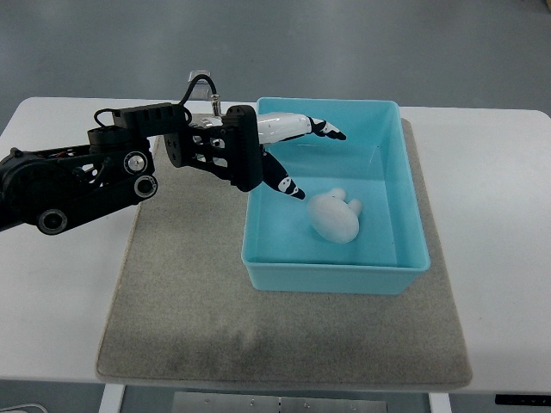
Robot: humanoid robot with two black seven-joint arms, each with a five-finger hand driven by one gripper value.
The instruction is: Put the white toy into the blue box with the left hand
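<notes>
The white toy (336,216) lies on the floor of the blue box (334,277), near its middle and slightly towards the front. My left hand (297,155) reaches in from the left and hovers over the box's left rim, up and to the left of the toy. Its fingers (323,128) are spread and hold nothing, clear of the toy. The black left arm (82,176) stretches across the table from the left edge.
The box stands on a grey felt mat (189,318) that covers the middle of a white table (52,327). A bare strip of white table shows to the right of the mat (508,258).
</notes>
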